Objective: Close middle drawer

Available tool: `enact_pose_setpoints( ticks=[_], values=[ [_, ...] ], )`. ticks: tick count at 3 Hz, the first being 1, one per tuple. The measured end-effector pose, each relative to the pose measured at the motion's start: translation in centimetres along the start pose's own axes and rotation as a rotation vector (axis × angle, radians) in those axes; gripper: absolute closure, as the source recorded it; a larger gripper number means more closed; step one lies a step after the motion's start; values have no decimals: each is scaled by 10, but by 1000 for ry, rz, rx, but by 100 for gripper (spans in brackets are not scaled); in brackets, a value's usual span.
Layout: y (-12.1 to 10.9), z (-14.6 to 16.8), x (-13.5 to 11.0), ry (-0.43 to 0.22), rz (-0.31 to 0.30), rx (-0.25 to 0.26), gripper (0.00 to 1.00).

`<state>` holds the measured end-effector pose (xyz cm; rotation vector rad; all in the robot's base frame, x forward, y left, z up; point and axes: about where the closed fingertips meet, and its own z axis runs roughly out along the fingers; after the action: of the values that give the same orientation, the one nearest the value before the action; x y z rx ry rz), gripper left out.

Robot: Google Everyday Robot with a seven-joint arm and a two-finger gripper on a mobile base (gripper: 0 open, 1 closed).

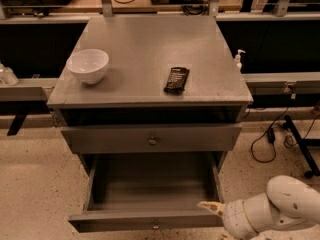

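Observation:
The middle drawer (145, 221) is pulled far out at the bottom of the grey cabinet. Its low front panel carries a tiny round knob (156, 226), and its plain grey box is empty. My gripper (214, 222) is at the drawer's front right corner, on the end of the white arm (285, 206) at the lower right. One pale fingertip (209, 206) points left over the right end of the drawer's front panel. The other finger is cut off by the lower frame edge. The gripper holds nothing.
Above the open drawer is a taller-fronted drawer (100, 139) with a brass knob (153, 140), standing slightly out. On the cabinet top (145, 49) are a white bowl (88, 65) and a dark snack bar (177, 79). Cables (270, 139) and a black stand leg (302, 149) are on the floor to the right.

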<state>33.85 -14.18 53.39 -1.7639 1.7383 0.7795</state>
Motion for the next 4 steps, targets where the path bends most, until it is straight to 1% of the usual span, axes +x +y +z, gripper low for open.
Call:
enact_pose_setpoints(
  ticks=[1,2,3,4],
  values=[
    [24,27,49,27,-2,-23,41],
    [36,47,75,11,-5,31,64],
    [33,47,76,-8,-15,40,88],
    [33,66,65,-118,-17,105,100]
  ],
)
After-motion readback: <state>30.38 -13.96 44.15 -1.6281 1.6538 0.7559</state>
